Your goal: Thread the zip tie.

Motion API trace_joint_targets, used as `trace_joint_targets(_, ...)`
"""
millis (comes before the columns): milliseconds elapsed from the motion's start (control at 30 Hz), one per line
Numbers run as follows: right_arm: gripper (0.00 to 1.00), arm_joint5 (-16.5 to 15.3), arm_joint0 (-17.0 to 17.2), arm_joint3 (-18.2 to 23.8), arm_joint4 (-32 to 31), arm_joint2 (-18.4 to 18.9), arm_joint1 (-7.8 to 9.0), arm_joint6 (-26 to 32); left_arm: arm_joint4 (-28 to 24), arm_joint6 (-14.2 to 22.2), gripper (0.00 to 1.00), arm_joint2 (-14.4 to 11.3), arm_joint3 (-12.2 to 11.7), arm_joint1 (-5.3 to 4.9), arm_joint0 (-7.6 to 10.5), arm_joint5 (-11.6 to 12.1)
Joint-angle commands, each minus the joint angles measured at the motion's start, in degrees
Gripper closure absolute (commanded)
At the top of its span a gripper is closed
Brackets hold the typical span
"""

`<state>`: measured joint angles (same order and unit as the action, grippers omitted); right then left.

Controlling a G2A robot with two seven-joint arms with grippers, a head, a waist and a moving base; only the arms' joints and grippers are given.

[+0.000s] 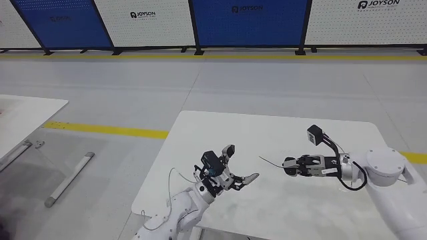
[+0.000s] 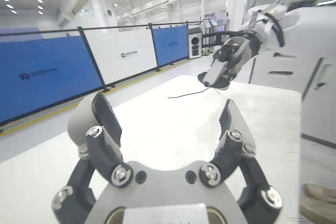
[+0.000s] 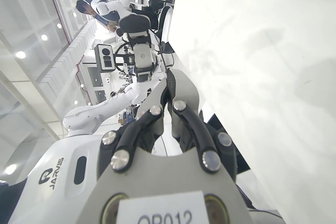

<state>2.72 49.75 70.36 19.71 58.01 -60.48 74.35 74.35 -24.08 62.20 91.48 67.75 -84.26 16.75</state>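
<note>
Here, the white desk [image 1: 200, 127] carries nothing but the work held above it. The right gripper [image 1: 287, 165] hangs over the middle of the desk toward its right edge, its fingers pressed together on one end of the zip tie [image 2: 187, 95]. The left gripper [image 2: 164, 99] sits over the near left part of the desk, its fingers spread wide with nothing between them, facing the tie's free tip but apart from it. The tie is a thin black strap sticking out toward the left gripper. Its tip does not touch the desk.

The strap looks limp and narrow, so its tip could sag or sway and the left gripper could close on air. A sideways nudge could also twist it in the right gripper's pinch.
</note>
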Motion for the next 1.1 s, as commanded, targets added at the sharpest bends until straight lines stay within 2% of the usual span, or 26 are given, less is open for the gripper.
trace_joint_targets(0,1.0,0.0,0.0,0.0,0.0,0.0,0.0,0.0,-0.24,0.01,0.0,-0.08,-0.01,0.02,-0.01,0.36)
trace_joint_targets(167,1.0,0.0,0.0,0.0,0.0,0.0,0.0,0.0,-0.24,0.01,0.0,-0.08,-0.01,0.02,-0.01,0.36)
trace_joint_targets(200,1.0,0.0,0.0,0.0,0.0,0.0,0.0,0.0,1.1,-0.59,0.0,0.19,0.08,0.03,0.14,-1.61)
trace_joint_targets(267,1.0,0.0,0.0,0.0,0.0,0.0,0.0,0.0,13.05,-6.87,0.0,-0.06,-0.89,0.0,0.18,-12.26)
trace_joint_targets(300,1.0,0.0,0.0,0.0,0.0,0.0,0.0,0.0,15.61,-10.69,0.0,-1.59,-2.04,0.11,-0.08,-16.36)
trace_joint_targets(333,1.0,0.0,0.0,0.0,0.0,0.0,0.0,0.0,15.61,-12.69,0.0,-2.73,-3.02,-0.08,0.68,-19.07)
trace_joint_targets(367,1.0,0.0,0.0,0.0,0.0,0.0,0.0,0.0,15.61,-14.87,0.0,-4.22,-4.31,-0.56,1.99,-22.89)
trace_joint_targets(400,1.0,0.0,0.0,0.0,0.0,0.0,0.0,0.0,15.61,-17.54,0.0,-7.22,-6.71,-1.57,4.22,-28.17)
trace_joint_targets(467,1.0,0.0,0.0,0.0,0.0,0.0,0.0,0.0,15.61,-20.53,0.0,-13.43,-10.92,-3.48,8.48,-36.23)
trace_joint_targets(500,1.0,0.0,0.0,0.0,0.0,0.0,0.0,0.0,15.61,-20.83,0.0,-17.21,-13.46,-4.81,12.38,-36.23)
trace_joint_targets(567,1.0,0.0,0.0,0.0,0.0,0.0,0.0,0.0,15.61,-18.72,0.0,-22.41,-15.59,-6.63,17.4,-36.23)
trace_joint_targets(633,1.0,0.0,0.0,0.0,0.0,0.0,0.0,0.0,15.61,-15.03,0.0,-27.69,-15.53,-8.49,21.73,-36.23)
trace_joint_targets(667,1.0,0.0,0.0,0.0,0.0,0.0,0.0,0.0,15.61,-13.39,0.0,-29.45,-14.65,-9.24,22.94,-36.23)
trace_joint_targets(733,1.0,0.0,0.0,0.0,0.0,0.0,0.0,0.0,15.61,-10.81,0.0,-31.98,-11.15,-11.12,24.26,-36.23)
trace_joint_targets(767,1.0,0.0,0.0,0.0,0.0,0.0,0.0,0.0,15.61,-10.03,0.0,-32.06,-9.51,-12.02,24.38,-36.23)
trace_joint_targets(1067,1.0,0.0,0.0,0.0,0.0,0.0,0.0,0.0,15.61,-10.03,0.0,-32.06,-9.51,-12.02,24.38,-36.23)
